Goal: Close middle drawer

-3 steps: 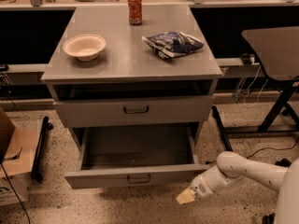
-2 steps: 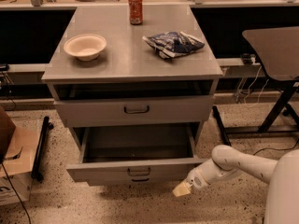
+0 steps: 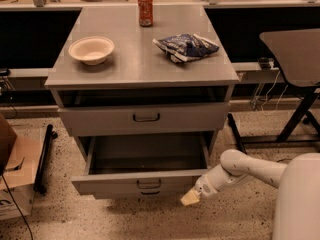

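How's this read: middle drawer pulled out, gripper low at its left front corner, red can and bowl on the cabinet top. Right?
Wrong side. The camera view shows the gripper low at the right front corner of the middle drawer, not the left. The rest holds: drawer pulled out, red can and bowl on the cabinet top.

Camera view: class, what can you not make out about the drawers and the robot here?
- The middle drawer: its back end, hidden under the top drawer.
- The top drawer: its inside, covered by the cabinet top.
- The gripper, low by the middle drawer's right front corner: whether it touches the front cannot be told.
- The robot base: cut off by right and bottom edges.
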